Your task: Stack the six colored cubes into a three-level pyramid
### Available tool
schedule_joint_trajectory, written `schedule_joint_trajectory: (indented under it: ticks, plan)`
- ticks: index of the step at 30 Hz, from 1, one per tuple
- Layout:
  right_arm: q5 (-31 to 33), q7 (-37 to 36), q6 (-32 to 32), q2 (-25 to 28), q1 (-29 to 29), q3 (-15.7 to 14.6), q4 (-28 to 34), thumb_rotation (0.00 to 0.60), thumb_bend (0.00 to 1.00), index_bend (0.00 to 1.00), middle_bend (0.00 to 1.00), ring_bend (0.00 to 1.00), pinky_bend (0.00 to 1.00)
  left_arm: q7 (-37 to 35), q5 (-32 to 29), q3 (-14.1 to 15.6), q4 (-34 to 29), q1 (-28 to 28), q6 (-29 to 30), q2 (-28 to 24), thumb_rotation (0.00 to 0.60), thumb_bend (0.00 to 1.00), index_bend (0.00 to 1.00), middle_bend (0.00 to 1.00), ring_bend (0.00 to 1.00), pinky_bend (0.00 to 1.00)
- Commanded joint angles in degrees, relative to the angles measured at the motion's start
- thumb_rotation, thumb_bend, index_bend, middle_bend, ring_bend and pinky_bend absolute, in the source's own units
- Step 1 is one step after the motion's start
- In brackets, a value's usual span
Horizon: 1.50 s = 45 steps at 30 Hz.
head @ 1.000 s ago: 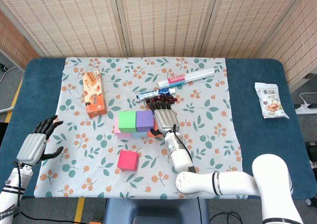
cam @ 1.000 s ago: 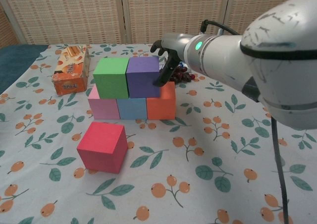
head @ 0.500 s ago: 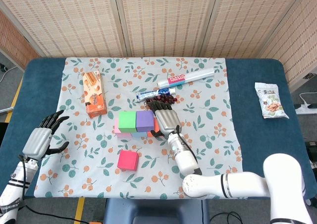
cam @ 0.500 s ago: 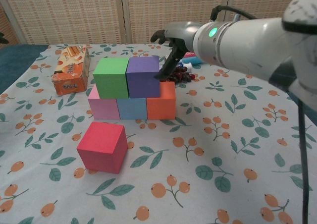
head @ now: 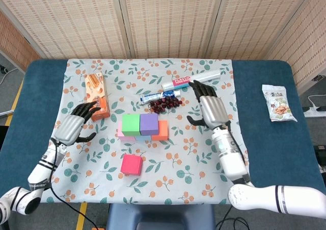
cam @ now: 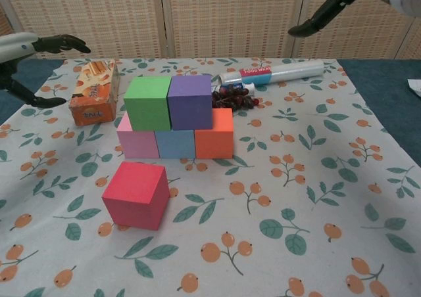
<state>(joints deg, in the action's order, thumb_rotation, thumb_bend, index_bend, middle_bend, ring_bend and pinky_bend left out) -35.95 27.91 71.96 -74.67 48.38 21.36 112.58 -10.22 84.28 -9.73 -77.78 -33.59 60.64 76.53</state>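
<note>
Withdrawing right hand (head: pixel 210 109) from purple cube (head: pixel 149 123), fingers spread, holding nothing. Bringing left hand (head: pixel 75 126) inward, also spread and empty. Leaving two levels built; awaiting red cube (head: pixel 131 164), lying apart on cloth (head: pixel 204 153), for top.

We see woven reed screen panels (head: pixel 168 19) behind a table (head: pixel 265 87) with a dark blue top, a leaf-and-berry cloth (head: pixel 102 153) over its middle, grey floor (head: pixel 7 85) at left.
</note>
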Motion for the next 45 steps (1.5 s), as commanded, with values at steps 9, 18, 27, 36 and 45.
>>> schedule_joint_trajectory:
  ticks: [9,18,27,36,45]
  plan:
    - [-5.5,-8.3,-3.6,5.2,-5.5,-2.6,-1.0,0.6,0.09,0.0,0.0,0.0,0.0,5.1,-2.2,-1.5,4.1,-5.6,-3.6,6.1,0.6,0.31,0.11,0.0,0.0,0.07]
    - [-6.6,-10.8,-5.0,6.1,-6.6,-2.7,-2.1,0.6,0.09,0.0,0.0,0.0,0.0,7.6,-3.8,-1.9,6.6,-7.9,-5.1,8.9,0.6,0.31,0.1,0.0,0.0,0.07]
    - [-6.6,-12.7,-5.8,7.3,-7.7,-2.6,-3.1,0.6,0.09,0.0,0.0,0.0,0.0,7.9,-4.5,-2.2,7.8,-10.0,-5.7,11.3,0.6,0.31,0.1,0.0,0.0,0.07]
    - [-5.8,-12.7,-6.1,7.8,-8.0,-2.5,-3.1,0.6,0.09,0.0,0.0,0.0,0.0,8.2,-5.4,-2.2,7.8,-10.8,-5.7,11.8,0.6,0.31,0.1,0.0,0.0,0.07]
    - [-5.3,-12.7,-5.8,8.7,-8.6,-2.4,-2.4,0.6,0.09,0.0,0.0,0.0,0.0,9.6,-6.5,-2.4,7.1,-11.8,-6.0,12.3,0.6,0.31,0.1,0.0,0.0,0.06]
